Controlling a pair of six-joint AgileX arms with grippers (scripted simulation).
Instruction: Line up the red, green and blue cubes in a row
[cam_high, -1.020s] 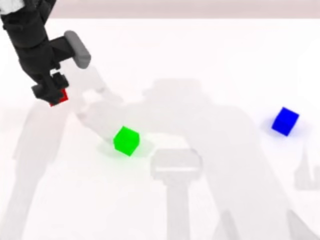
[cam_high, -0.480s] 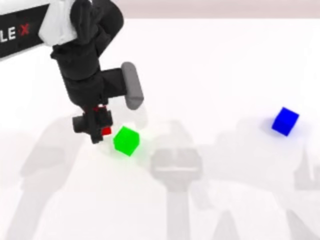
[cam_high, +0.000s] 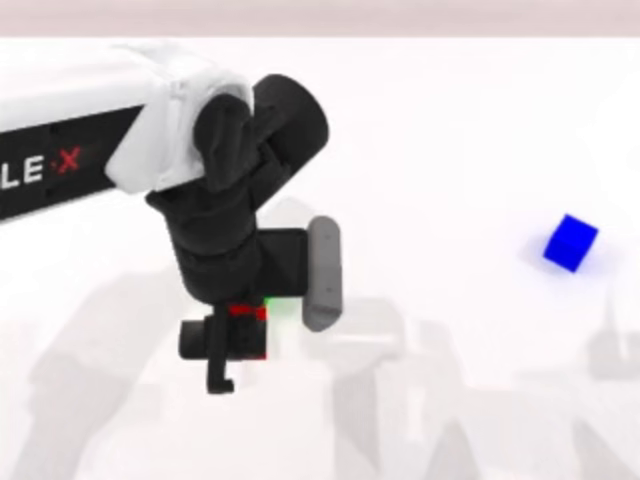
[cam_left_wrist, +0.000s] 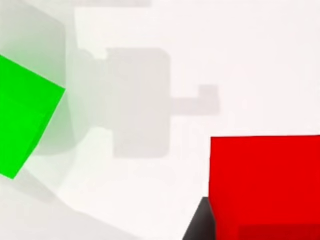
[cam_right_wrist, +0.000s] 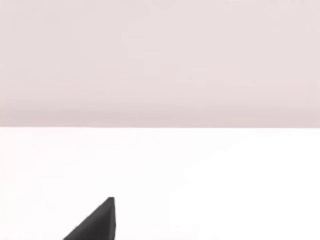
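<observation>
While the left claw (cam_high: 232, 345) hangs over the table (cam_high: 450, 400), it is clenched on the red cube (cam_left_wrist: 265, 185), which sits between its fingers with its edges square to them. Cubes have no long axis. The green cube (cam_left_wrist: 22, 117) lies just beside the claw, turned at an angle to the red one, and only a sliver shows from above. Well apart, toward the table's right, is the blue cube (cam_high: 571, 243). Of the right claw only a dark tip (cam_right_wrist: 95, 222) shows, so I cannot tell its state.

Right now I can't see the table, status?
Left gripper shut on red cube, over green cube. Blue cube far right. Right arm out of top view.
</observation>
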